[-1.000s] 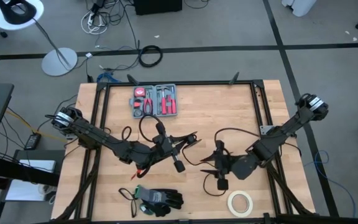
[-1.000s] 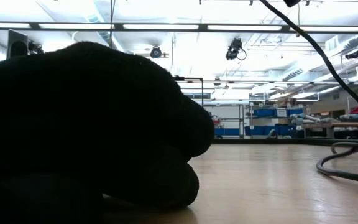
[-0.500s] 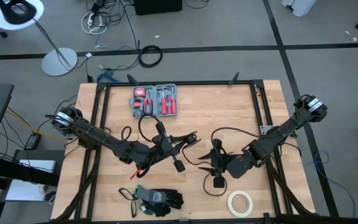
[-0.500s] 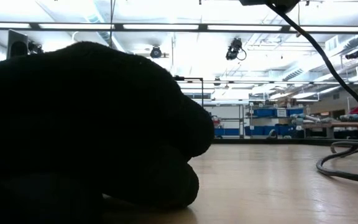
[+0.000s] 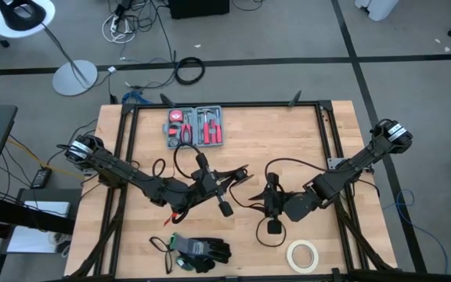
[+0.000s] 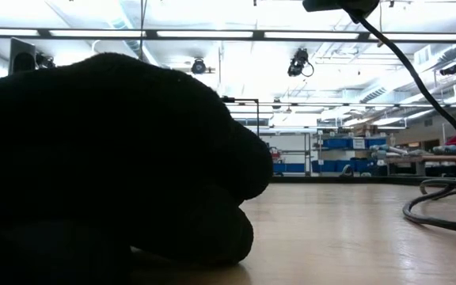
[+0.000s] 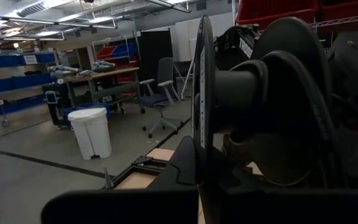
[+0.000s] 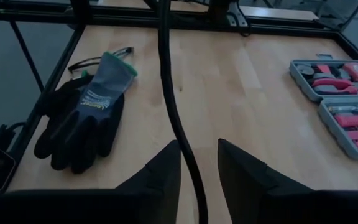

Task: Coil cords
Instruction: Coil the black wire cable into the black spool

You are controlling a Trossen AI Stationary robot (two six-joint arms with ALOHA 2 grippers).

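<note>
Closing around the thin black flexible cord, my right gripper has its two dark fingers narrowed to a slim gap; the cord runs straight through that gap, and contact on both sides cannot be confirmed. To do this step well, I judge the fingers should seat squarely on the cord before any pull, so it does not slip sideways. Beyond lie the black knit gloves with green cuffs and the grey plastic tool case with red-handled tools on the pale wooden table. Farther off, my left gripper is shut, well above mid-table.
</note>
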